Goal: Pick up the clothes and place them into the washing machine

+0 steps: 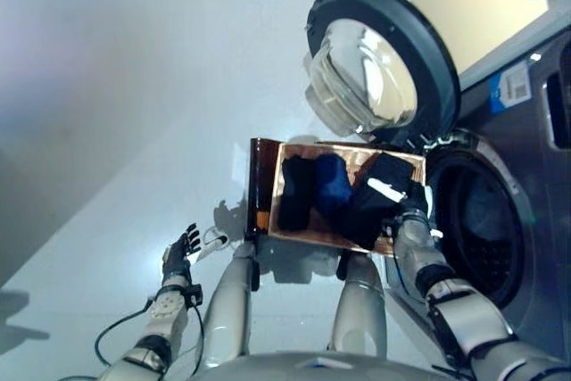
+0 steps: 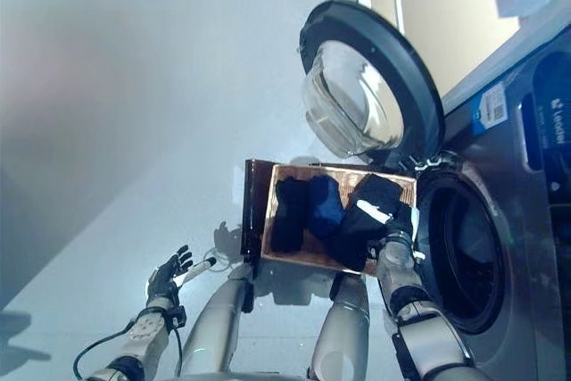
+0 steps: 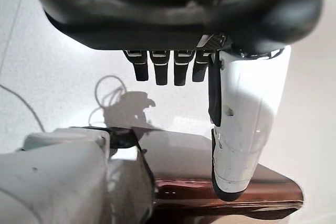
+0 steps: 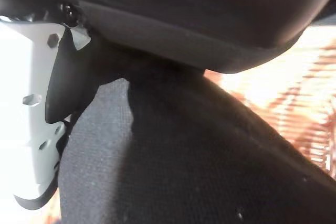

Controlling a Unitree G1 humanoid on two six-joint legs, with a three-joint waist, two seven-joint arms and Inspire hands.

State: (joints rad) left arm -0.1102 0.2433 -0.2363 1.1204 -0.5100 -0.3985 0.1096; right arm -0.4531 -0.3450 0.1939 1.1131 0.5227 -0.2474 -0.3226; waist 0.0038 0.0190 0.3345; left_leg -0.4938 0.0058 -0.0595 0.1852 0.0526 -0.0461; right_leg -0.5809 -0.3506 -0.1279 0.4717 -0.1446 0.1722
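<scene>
1. The right hand [image 1: 403, 201] is down in a black garment [image 1: 373, 198] in the brown basket [image 1: 264, 186]. Its fingers are buried in the cloth, so I cannot tell whether they have closed on it.
2. In the right wrist view, black fabric [image 4: 173, 161] is lying right against the palm, with the white-covered thumb alongside it.
3. Beyond the fingers, another black garment [image 1: 296, 192] and a blue garment [image 1: 333, 183] are lying further along the basket, untouched.
4. The left hand [image 1: 181, 250] is hanging over bare floor, fingers loosely spread, holding nothing.
5. The washing machine [image 1: 513, 202] is standing beside the basket with its door [image 1: 379, 64] swung open.
6. Progress, by my reading: early. I cannot tell whether anything is in the drum; three garments left to move.
</scene>
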